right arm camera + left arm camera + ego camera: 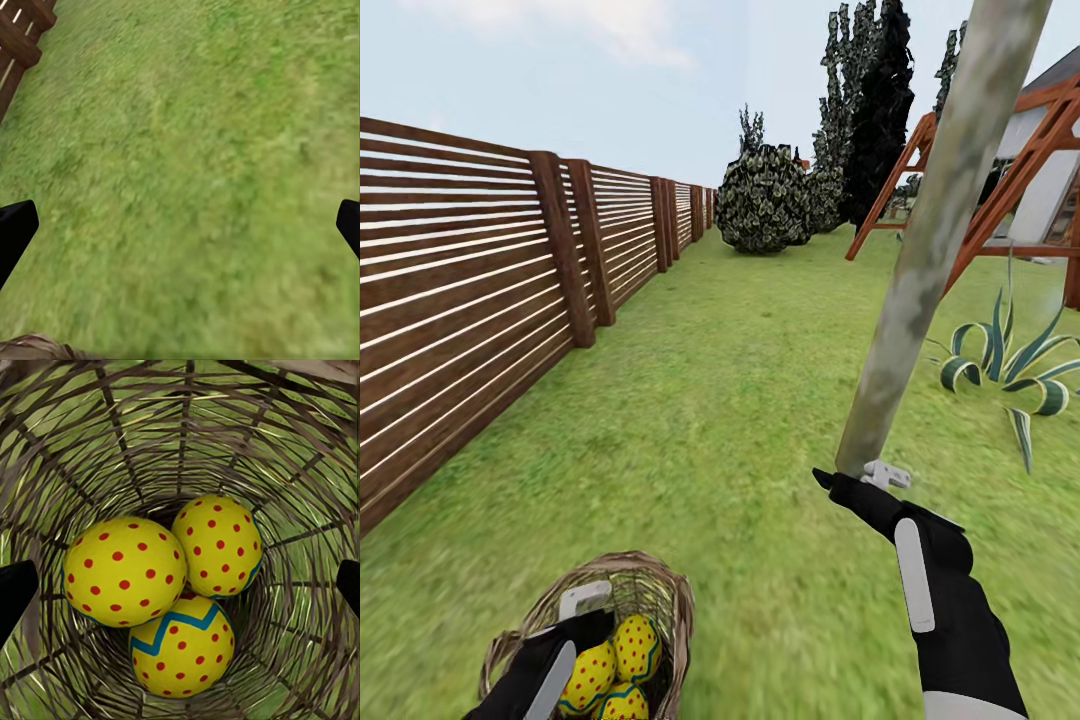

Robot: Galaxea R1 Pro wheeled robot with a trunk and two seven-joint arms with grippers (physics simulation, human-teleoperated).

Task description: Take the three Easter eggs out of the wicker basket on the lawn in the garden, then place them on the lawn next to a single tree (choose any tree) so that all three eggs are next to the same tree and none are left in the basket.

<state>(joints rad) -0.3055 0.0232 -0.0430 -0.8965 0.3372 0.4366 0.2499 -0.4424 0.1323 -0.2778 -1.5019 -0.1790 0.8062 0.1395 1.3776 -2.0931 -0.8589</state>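
Eggs [124, 571], all three, lie in the basket [660, 590]; none moved. Our left claw [180, 585] hovers open above; right claw [180, 225] open, empty.

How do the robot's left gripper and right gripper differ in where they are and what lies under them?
1. The left gripper hangs over the wicker basket; the right gripper hangs over the lawn, beside the tree.
2. Three Easter eggs lie under the left gripper; bare grass lies under the right gripper.
Shared: both are open and hold nothing.
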